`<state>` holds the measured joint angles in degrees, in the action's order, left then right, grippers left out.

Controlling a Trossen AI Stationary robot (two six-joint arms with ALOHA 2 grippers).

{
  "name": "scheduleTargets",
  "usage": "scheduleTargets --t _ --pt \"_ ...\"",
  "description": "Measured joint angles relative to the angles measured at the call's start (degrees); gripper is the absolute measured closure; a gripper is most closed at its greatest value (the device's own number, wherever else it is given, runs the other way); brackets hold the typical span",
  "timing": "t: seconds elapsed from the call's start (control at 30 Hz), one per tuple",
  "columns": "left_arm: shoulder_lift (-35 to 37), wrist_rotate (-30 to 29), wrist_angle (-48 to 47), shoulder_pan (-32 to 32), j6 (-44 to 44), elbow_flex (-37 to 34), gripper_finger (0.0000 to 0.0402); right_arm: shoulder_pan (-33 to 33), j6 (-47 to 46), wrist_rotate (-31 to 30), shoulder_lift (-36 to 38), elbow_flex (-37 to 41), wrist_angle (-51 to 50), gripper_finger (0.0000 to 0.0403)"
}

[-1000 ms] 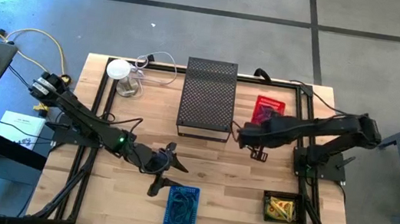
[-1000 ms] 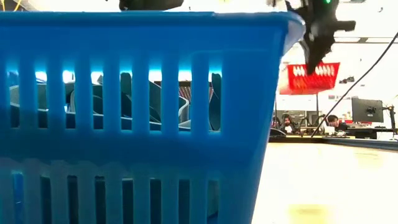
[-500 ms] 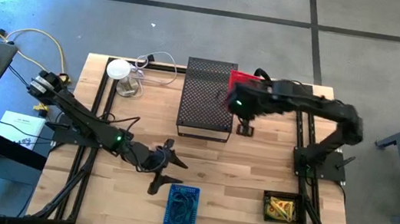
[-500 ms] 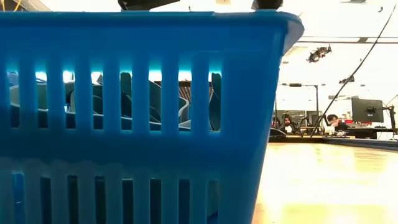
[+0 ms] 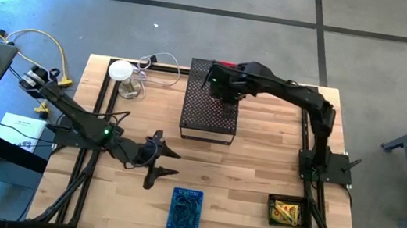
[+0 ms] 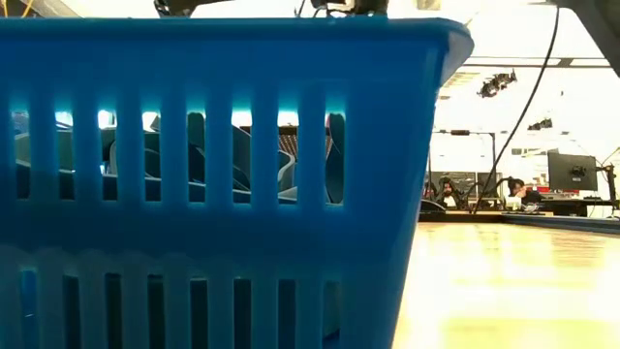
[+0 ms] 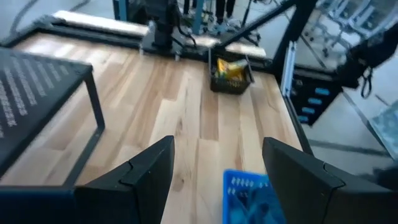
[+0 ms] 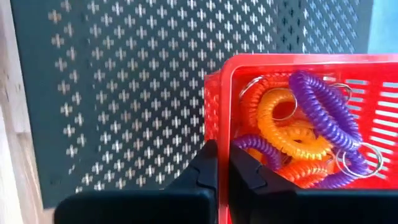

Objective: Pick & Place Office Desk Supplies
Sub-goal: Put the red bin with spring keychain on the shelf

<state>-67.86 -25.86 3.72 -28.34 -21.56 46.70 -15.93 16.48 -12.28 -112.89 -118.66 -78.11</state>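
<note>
My right gripper (image 5: 219, 87) reaches over the tall black mesh box (image 5: 210, 103) at the table's far side, shut on a red slotted basket (image 8: 298, 124). The basket holds purple and orange coil loops (image 8: 298, 118). In the high view only a red edge (image 5: 227, 65) of it shows past the arm. My left gripper (image 5: 156, 161) is open and empty, high over the table, left of and beyond the blue basket (image 5: 185, 210), which holds dark loops. A small black bin (image 5: 284, 211) with yellow packets stands near the front right. My right gripper holds the red basket by one side wall at its rim (image 8: 219, 134). One finger (image 8: 205, 168) stands outside the wall and one finger (image 8: 249, 171) inside. The basket sits level, open side up, over the mesh box's top; whether it rests on it cannot be told.
A white round object (image 5: 120, 70) with a thin cable lies at the far left. The blue basket (image 6: 223, 194) fills the low view. In the left wrist view the blue basket (image 7: 249, 193), the black bin (image 7: 230, 71) and the mesh box (image 7: 31, 93) show on bare wood.
My right gripper has carried the red basket from the table's right part toward the left and far edge, up over the mesh box. My left gripper has drawn back a little toward the table's left and far edge, away from the blue basket.
</note>
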Motion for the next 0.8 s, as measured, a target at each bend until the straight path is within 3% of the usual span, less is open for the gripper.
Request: scheduleTargets --t 0.33,0.6,0.8 --pt "0.3 -4.0 -2.9 -3.1 0.0 0.0 0.0164 0.9 1.5 4.9 -8.5 -16.4 -1.4 0.0400" --pt "0.3 -7.8 -4.9 -3.7 1.0 0.0 0.0164 -0.8 2.9 5.8 -10.6 -16.0 -1.7 0.0400" --pt "0.3 -9.0 -5.3 -3.7 1.0 0.0 0.0164 -3.2 -1.5 5.9 -10.4 -16.1 -3.4 0.0400"
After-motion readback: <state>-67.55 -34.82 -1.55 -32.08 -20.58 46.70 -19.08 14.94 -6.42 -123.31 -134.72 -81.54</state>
